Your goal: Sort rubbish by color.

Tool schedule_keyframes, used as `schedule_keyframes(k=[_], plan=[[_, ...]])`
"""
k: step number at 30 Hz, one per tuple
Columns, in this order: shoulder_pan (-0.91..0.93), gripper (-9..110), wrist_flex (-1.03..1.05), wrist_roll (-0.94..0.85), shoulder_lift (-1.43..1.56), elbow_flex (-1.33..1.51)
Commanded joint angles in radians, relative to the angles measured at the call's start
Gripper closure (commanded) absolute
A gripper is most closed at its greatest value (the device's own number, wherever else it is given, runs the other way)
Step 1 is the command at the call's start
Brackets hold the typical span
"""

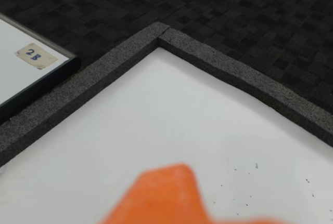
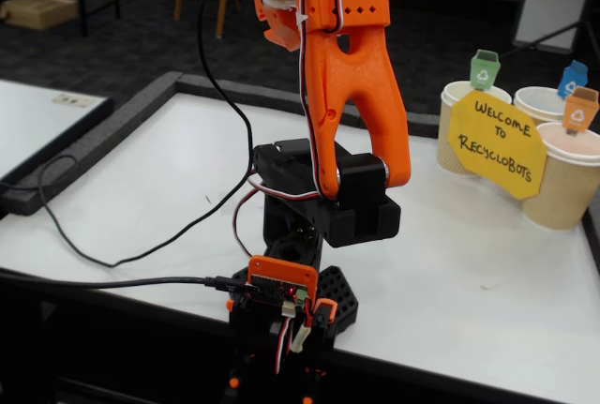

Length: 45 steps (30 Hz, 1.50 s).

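No rubbish piece shows in either view. Three paper cups stand at the table's right edge in the fixed view. One has a green bin tag [image 2: 484,68], one a blue tag [image 2: 572,78] and one an orange tag [image 2: 581,109]. A yellow "Welcome to Recyclobots" sign [image 2: 495,144] leans on them. The orange arm [image 2: 352,95] is raised high and its head is cut off by the top edge. In the wrist view only a blurred orange part of my gripper [image 1: 169,195] shows at the bottom, over bare white table [image 1: 171,120]. Nothing is seen held.
A dark foam border [image 1: 218,60] frames the white table and meets at a far corner. A second table with a "2B" label [image 1: 35,56] stands to the left. Black carpet lies beyond. A black cable [image 2: 141,254] trails over the table's left part.
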Motion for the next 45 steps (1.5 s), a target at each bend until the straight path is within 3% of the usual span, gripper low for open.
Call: schedule_keyframes(k=[1, 10, 21, 30, 36, 45], plan=[[-0.017, 101, -0.02, -0.008, -0.061, -0.017], [0.252, 101, -0.124, -0.018, -0.109, 0.006], [0.799, 101, -0.199, -0.018, -0.112, 0.058], [1.135, 101, -0.183, -0.018, -0.11, 0.031], [1.238, 101, -0.137, -0.018, -0.109, -0.015], [1.249, 101, -0.095, -0.018, -0.109, -0.054]])
